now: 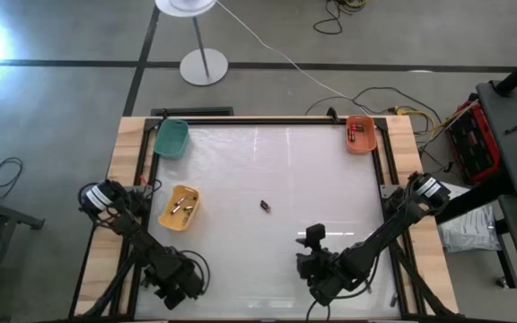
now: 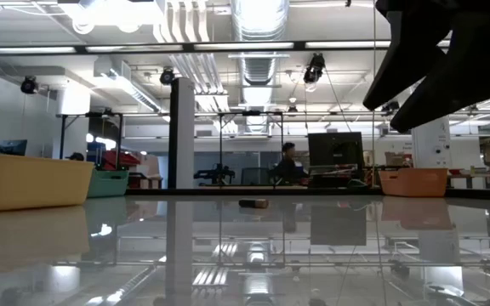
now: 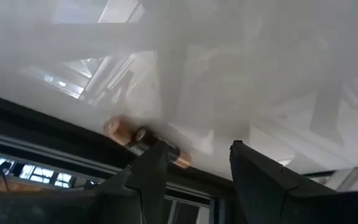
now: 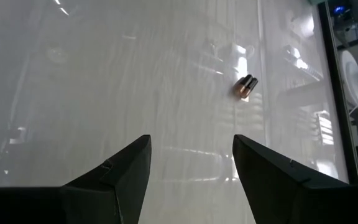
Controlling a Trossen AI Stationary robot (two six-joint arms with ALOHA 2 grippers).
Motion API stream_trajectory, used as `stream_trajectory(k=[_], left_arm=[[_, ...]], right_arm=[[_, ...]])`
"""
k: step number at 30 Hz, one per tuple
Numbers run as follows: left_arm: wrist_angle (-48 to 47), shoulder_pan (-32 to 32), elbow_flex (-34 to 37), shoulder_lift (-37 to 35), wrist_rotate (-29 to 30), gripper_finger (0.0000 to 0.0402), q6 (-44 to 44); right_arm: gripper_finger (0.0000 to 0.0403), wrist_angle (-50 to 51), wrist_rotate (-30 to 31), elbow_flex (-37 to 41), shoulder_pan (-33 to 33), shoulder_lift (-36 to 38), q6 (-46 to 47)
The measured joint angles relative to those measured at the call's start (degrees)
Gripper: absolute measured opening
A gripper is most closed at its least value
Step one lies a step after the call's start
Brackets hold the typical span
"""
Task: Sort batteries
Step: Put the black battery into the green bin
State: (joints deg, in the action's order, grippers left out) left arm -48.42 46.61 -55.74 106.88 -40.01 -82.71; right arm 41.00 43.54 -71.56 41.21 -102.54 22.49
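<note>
High view shows two loose batteries [image 1: 265,206] lying side by side mid-worktop [image 1: 267,161], small, rigid, smooth, likely to roll, best pinched across their middles; right tool [image 1: 317,266] and left tool [image 1: 178,285], both released, wait near.

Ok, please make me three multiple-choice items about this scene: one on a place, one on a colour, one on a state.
1. The loose batteries lie: A in a green bin; B on the bare table; C between two fingers.
2. The bin nearest the left arm is: A yellow; B blue; C white.
3. The right hand is: A shut on a battery; B shut on a bin; C open, empty.
Key: B, they lie on the table; A, its walls are yellow; C, its fingers stand apart with nothing between.
</note>
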Motion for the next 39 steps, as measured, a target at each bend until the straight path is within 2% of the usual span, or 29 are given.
stream_trajectory(k=[7,12,17,22,24,27,31,36,39], left_arm=[[2.8,0.0,3.5,-1.0,-0.7,0.0155,-0.2],[2.5,0.1,2.6,-1.4,-1.5,0.0155,-0.6],[2.5,1.2,1.5,-4.3,0.1,0.0155,-4.8],[2.9,3.5,3.9,-7.4,0.6,0.0155,-10.2],[4.1,3.7,5.4,-8.3,1.1,0.0155,-11.7],[10.7,3.8,8.9,-9.5,1.6,0.0155,-14.3],[17.3,3.7,13.4,-10.1,-0.2,0.0155,-18.5],[18.4,3.7,14.6,-10.2,-0.4,0.0155,-19.0],[17.2,3.7,13.0,-10.1,0.2,0.0155,-18.5]], right_arm=[[0.0219,0.0,-0.1,0.4,0.0,0.0,0.5],[0.0219,0.0,-0.2,0.4,0.0,0.0,0.5],[0.0219,0.0,-0.2,0.4,0.0,0.0,0.5],[0.0219,0.0,-0.2,0.4,0.0,0.0,0.7],[0.0219,-0.1,-0.2,0.4,0.0,0.0,1.0],[0.0219,-0.2,-0.2,0.4,0.0,0.0,1.0],[0.0219,-0.6,-0.2,0.4,0.0,0.0,1.1],[0.0219,-0.6,-0.2,0.4,0.0,0.0,1.1],[0.0219,-0.7,-0.2,0.4,0.0,0.0,1.1]])
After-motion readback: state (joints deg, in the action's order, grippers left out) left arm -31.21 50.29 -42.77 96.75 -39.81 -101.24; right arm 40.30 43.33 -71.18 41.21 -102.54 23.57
